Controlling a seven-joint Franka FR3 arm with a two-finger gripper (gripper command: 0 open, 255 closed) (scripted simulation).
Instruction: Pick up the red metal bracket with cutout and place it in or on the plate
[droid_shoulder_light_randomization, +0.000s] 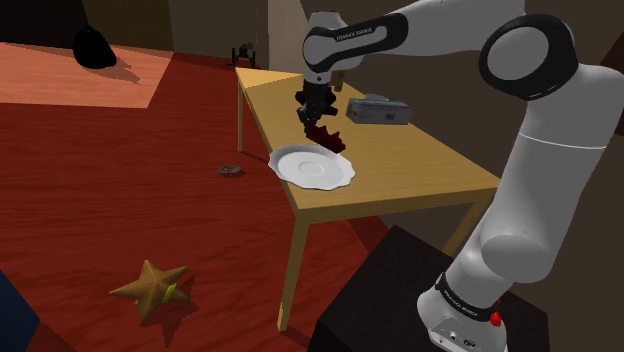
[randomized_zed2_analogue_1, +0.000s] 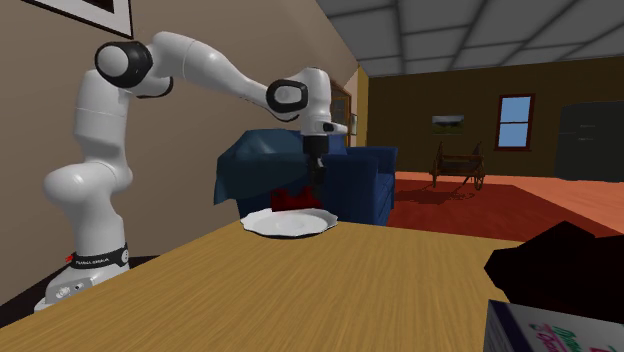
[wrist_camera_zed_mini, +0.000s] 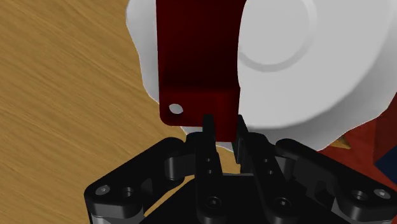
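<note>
1. The table (droid_shoulder_light_randomization: 420, 170) has a tan top with a wood grain and pale legs, and it stands on a dark red floor (droid_shoulder_light_randomization: 120, 190).
2. A white plate (droid_shoulder_light_randomization: 315, 168) with a wavy rim lies flat on the top, close to the long edge on the shoulder view's left.
3. A dark grey box (droid_shoulder_light_randomization: 378, 110) lies near the opposite long edge, well apart from the plate.
4. In the second exterior view, a black shape (randomized_zed2_analogue_1: 560, 265) and a printed box (randomized_zed2_analogue_1: 550, 330) appear at the tabletop's near right corner.
</note>
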